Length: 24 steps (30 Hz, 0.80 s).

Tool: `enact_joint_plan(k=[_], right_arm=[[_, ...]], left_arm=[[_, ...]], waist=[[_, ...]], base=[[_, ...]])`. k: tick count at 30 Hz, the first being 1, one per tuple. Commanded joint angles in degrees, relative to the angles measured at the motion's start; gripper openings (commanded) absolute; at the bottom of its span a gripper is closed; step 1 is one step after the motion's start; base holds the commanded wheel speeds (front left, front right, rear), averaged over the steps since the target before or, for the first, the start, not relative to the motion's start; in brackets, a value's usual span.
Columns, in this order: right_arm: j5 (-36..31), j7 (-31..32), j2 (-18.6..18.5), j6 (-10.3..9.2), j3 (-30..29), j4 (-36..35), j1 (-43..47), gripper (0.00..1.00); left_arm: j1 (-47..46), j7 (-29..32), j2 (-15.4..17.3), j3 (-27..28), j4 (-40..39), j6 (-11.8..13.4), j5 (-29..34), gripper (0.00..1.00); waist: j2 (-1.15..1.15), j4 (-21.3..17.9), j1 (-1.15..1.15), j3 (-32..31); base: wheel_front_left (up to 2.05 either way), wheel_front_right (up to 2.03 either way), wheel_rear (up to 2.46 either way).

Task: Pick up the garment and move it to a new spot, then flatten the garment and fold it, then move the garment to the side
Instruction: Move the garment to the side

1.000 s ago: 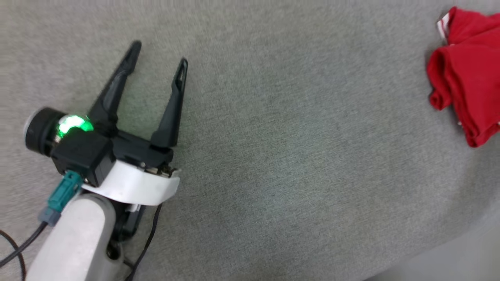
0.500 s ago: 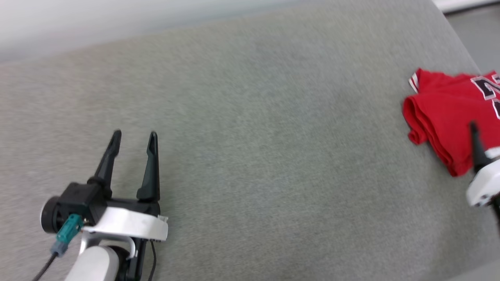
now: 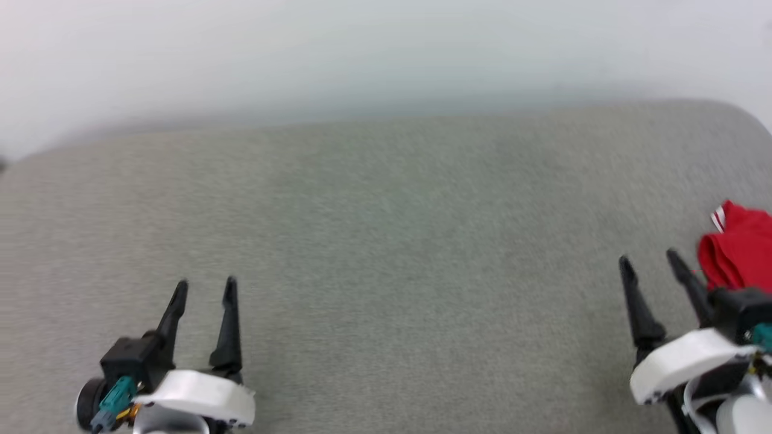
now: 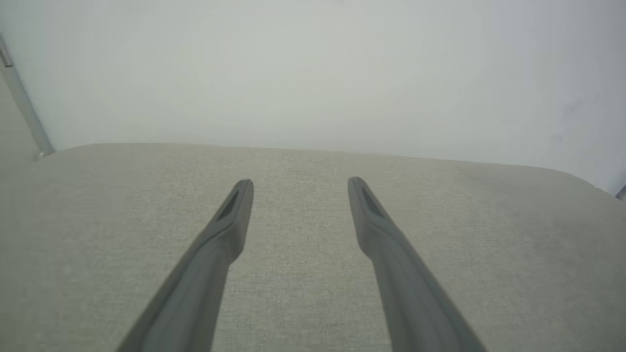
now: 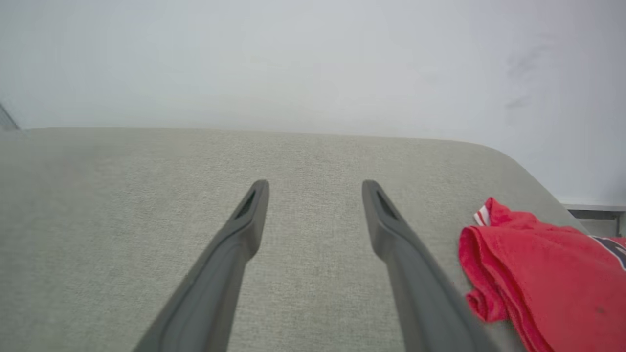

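Observation:
The garment (image 3: 739, 252), a bright red jersey folded into a bundle with a bit of white striped trim at its corner, lies at the far right of the grey cloth surface (image 3: 386, 241). Its folded edge (image 5: 528, 274) lies just right of my right fingers in the right wrist view, with dark lettering at the frame's edge. My right gripper (image 3: 650, 259) hovers open just left of the garment, apart from it. At the lower left my left gripper (image 3: 205, 283) stands open over bare surface, nothing between its fingers (image 4: 239, 205).
A pale wall (image 3: 386, 54) rises behind the surface's far edge. The surface's right corner is rounded (image 5: 508, 156), with a strip of floor and baseboard (image 5: 594, 211) beyond it. A metal pole (image 4: 22, 107) stands at the left in the left wrist view.
The head camera has tilted up, so the wall now shows. The right gripper has come fully into view beside the garment. Both grippers have stayed open.

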Motion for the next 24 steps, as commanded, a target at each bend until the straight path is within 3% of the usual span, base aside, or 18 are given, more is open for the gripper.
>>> enact_joint_plan(k=[1, 12, 24], right_arm=[[-0.42, -0.37, 0.45, -0.06, -0.13, -1.83, 2.61, 1.0], [-2.27, 2.07, 4.65, -0.04, -0.35, -12.54, 13.88, 1.0], [-2.29, 3.68, 6.19, -0.04, -0.86, -15.54, 16.82, 1.0]], left_arm=[[1.46, -0.35, 0.21, 0.53, 0.75, 0.3, -0.1, 1.0], [6.27, -0.69, 0.44, 0.09, 2.45, 0.1, 0.57, 1.0], [6.76, -0.89, -0.12, -0.55, 2.71, 0.07, 1.02, 1.0]], waist=[[0.0, 3.36, 0.01, -3.86], [0.0, 4.59, 0.01, -7.76], [0.0, 4.0, 0.01, -8.62]], base=[[0.0, 0.0, 0.0], [0.0, 0.0, 0.0], [0.0, 0.0, 0.0]])
